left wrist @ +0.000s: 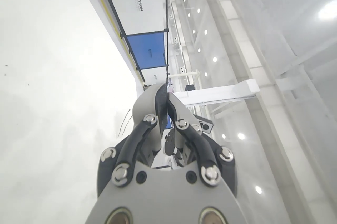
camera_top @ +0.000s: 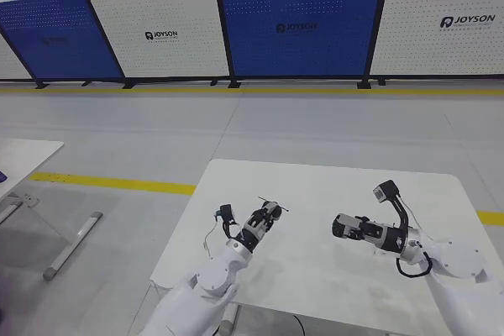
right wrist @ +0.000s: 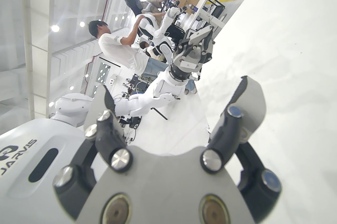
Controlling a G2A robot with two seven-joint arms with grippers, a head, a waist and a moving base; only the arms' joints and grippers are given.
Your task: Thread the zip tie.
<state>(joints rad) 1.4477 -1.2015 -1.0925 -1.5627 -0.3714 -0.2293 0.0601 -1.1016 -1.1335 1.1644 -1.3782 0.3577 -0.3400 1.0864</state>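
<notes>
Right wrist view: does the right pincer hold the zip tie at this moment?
No, the right pincer stands wide open and empty; the thin black zip tie is clamped in the left pincer.

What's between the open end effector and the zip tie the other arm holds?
Nothing: the top view shows bare table between the right end effector and the zip tie in the left end effector.

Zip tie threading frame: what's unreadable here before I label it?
- Left wrist view: the zip tie runs past the picture's top edge, so its far end is cut off.
- Left wrist view: its gripped end is hidden inside the shut left pincer.
- Top view: the tie is too thin and small to tell head from tail, or whether any loop is formed.
</notes>
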